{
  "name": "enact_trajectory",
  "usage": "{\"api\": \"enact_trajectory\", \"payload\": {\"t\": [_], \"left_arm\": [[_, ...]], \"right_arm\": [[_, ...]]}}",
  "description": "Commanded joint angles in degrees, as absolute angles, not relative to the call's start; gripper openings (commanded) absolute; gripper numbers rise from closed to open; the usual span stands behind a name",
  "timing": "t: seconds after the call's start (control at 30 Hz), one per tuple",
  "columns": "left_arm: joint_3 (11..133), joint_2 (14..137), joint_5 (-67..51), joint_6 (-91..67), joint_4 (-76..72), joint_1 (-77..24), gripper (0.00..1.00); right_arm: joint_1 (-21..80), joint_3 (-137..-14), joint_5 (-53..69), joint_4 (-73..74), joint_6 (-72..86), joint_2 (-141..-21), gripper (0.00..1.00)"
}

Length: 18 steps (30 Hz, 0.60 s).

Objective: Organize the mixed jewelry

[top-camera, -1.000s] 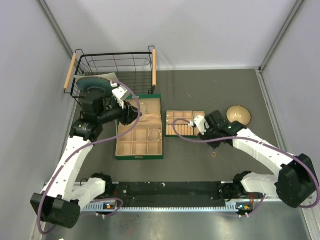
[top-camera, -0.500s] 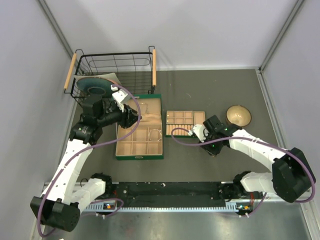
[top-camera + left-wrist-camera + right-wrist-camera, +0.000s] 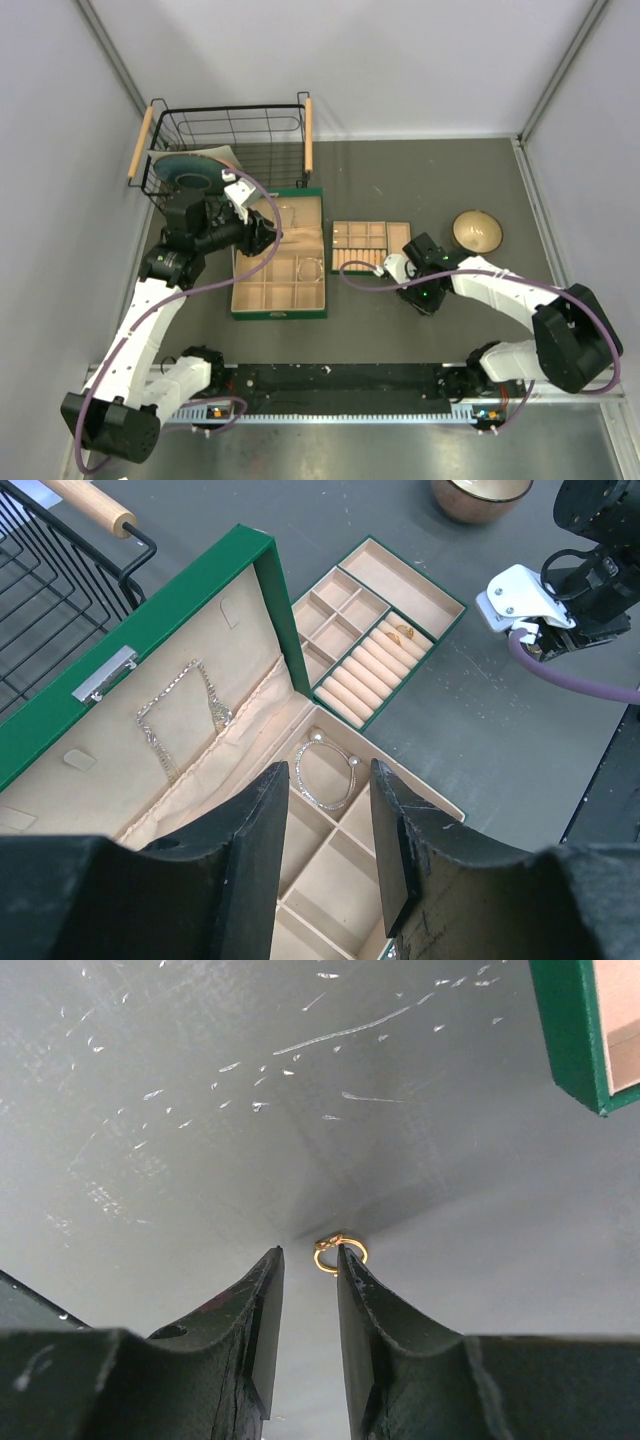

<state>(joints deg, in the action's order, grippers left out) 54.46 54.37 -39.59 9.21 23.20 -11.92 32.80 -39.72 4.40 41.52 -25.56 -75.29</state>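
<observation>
A small gold ring (image 3: 340, 1254) lies on the grey table. My right gripper (image 3: 310, 1252) is low over it and open with a narrow gap. The ring sits at the tip of the right finger (image 3: 352, 1280), not between the jaws. In the top view the right gripper (image 3: 424, 303) covers that ring. My left gripper (image 3: 328, 780) hovers open and empty above the green box (image 3: 277, 314). The silver bracelet (image 3: 354, 761) rests in one of the box's beige compartments. Another gold ring (image 3: 402, 633) sits among the rolls of the small tray (image 3: 333, 245).
A chain necklace (image 3: 180, 715) lies in the box's open lid (image 3: 270, 590). A tan bowl (image 3: 478, 230) stands right of the tray. A black wire basket (image 3: 230, 140) with wooden handles holds a round disc at the back left. Grey walls close both sides.
My right arm has moved to the front and down over the gold ring on the table, hiding it in the top view. The left arm has shifted slightly and then held still.
</observation>
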Motion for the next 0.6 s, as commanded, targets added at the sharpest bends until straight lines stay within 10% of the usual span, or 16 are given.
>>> {"api": "enact_trajectory", "payload": {"t": [0.0, 0.57], "left_arm": [[54.3, 54.1, -39.8, 10.0, 20.7, -11.7, 0.44], [54.2, 53.9, -39.9, 10.2, 20.7, -11.7, 0.43]], "right_arm": [[32.3, -39.3, 4.7, 40.5, -26.4, -75.7, 0.28], [31.8, -38.9, 3.6, 38.1, -26.1, -79.5, 0.2]]}}
